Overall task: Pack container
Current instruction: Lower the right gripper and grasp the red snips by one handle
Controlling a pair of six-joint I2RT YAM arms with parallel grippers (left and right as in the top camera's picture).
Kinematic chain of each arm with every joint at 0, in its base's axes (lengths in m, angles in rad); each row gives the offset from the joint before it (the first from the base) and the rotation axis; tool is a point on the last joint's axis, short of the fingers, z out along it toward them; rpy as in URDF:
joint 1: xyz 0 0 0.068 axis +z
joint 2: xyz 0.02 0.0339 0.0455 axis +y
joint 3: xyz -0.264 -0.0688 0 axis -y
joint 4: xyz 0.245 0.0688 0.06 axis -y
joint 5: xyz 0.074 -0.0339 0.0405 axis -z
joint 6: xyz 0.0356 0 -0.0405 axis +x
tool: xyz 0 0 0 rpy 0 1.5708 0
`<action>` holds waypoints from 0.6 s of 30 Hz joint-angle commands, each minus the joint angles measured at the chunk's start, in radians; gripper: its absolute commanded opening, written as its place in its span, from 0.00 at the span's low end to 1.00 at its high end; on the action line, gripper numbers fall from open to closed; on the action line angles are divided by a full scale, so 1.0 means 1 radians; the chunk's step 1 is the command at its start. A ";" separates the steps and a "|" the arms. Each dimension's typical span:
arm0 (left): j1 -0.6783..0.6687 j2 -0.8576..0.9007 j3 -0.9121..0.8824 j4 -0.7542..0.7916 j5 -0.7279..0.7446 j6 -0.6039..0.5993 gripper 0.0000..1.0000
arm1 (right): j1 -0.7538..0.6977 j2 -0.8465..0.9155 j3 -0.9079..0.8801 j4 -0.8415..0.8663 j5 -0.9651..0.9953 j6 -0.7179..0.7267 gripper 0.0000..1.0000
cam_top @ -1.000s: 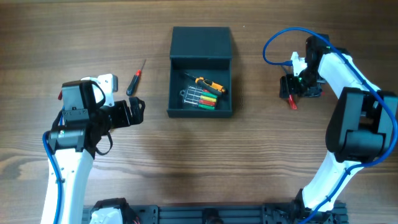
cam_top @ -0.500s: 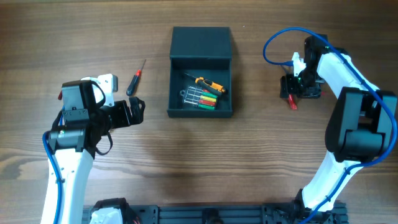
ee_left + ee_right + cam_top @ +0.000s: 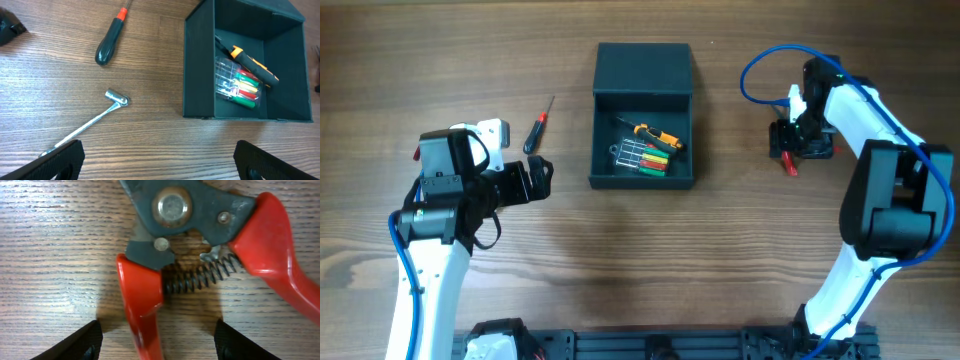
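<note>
Dark teal-grey square plastic container (image 3: 642, 181) at table centre toward far edge, lid open, part-packed. 
Unpacked: red-handled pliers (image 3: 172, 205), red-black screwdriver (image 3: 538, 128), steel socket wrench (image 3: 90, 123). 
Noted: left fingers (image 3: 60, 160) fully spread, empty; right fingers (image 3: 70, 342) parted astride pliers handle, nothing gripped.

Dark teal-grey container (image 3: 642, 181) lies open, lid (image 3: 643, 67) back.

One container (image 3: 642, 181), one red-handled pliers (image 3: 145, 300), one loose screwdriver (image 3: 109, 42), one metal wrench (image 3: 95, 120)

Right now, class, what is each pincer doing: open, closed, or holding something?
Left pincer: open, empty.
Right pincer: open, straddling one red handle of the pliers, not gripping it.
</note>
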 commanded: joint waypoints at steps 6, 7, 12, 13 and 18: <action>0.003 0.002 0.017 0.002 0.013 0.012 1.00 | 0.031 0.050 -0.015 0.008 -0.017 0.025 0.51; 0.003 0.002 0.017 0.002 0.013 0.012 1.00 | 0.031 0.050 -0.015 0.007 -0.017 0.025 0.48; 0.003 0.002 0.017 0.002 0.013 0.012 1.00 | 0.032 0.050 -0.015 0.007 -0.017 0.025 0.36; 0.003 0.002 0.017 0.002 0.013 0.012 1.00 | 0.032 0.050 -0.015 0.006 -0.018 0.026 0.34; 0.003 0.002 0.017 0.002 0.013 0.012 1.00 | 0.032 0.050 -0.015 0.007 -0.017 0.025 0.27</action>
